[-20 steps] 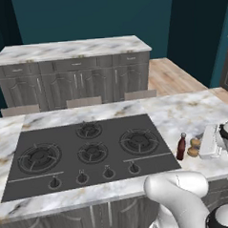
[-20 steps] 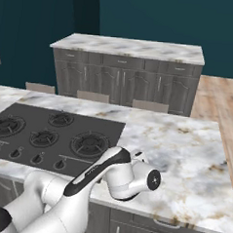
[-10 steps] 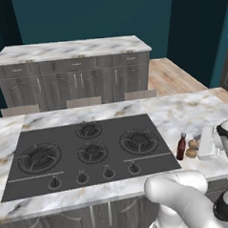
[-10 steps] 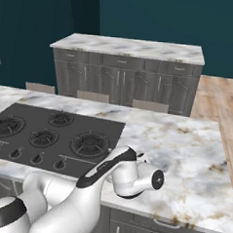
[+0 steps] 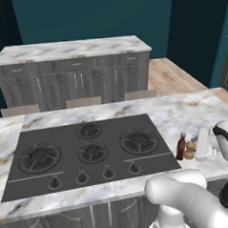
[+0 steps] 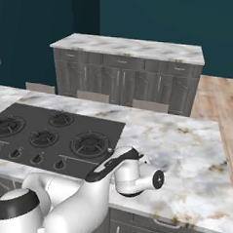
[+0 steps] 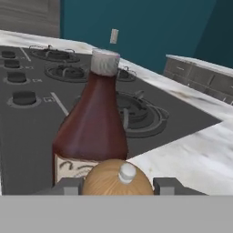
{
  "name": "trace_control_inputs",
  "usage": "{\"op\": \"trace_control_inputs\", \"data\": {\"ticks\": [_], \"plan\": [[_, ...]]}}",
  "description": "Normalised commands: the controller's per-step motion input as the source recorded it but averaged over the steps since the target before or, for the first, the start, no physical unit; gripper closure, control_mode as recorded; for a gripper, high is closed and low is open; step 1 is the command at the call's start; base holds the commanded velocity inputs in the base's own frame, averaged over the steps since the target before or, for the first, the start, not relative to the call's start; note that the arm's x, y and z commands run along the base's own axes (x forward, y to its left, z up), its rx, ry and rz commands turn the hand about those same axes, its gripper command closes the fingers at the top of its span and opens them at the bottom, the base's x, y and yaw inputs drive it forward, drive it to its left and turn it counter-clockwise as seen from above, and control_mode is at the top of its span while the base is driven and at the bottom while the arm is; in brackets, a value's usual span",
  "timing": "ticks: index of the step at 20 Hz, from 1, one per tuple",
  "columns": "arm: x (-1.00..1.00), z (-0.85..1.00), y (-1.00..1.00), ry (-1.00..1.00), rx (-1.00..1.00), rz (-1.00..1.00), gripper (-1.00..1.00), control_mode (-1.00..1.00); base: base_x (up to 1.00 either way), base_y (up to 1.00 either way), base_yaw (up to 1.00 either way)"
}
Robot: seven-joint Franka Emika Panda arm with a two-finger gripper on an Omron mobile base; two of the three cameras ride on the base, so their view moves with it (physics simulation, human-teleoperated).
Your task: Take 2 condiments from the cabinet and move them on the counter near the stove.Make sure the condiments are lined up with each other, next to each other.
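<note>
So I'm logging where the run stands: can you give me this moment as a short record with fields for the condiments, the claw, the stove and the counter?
bottle: dark red-brown narrow-necked bottle with pale cap, upright on the counter just off the stove's right edge
shaker: rounded tan-brown shaker, beside the bottle, on its far side from the stove
claw: claw with the shaker between its fingertips; contact unclear
stove: flat black four-burner gas cooktop, nothing on it
counter: white-grey marble slab
cabinet: grey panelled, under the counter and in the island behind
</note>
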Motion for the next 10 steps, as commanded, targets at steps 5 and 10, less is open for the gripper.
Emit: {"op": "trace_control_inputs", "data": {"ticks": [5, 10], "plan": [[0.21, -0.17, 0.0, 0.0, 0.0, 0.0, 1.0, -1.0, 0.0, 0.0, 0.0], [0.12, -0.15, 0.0, 0.0, 0.0, 0.0, 1.0, -1.0, 0.0, 0.0, 0.0]]}}
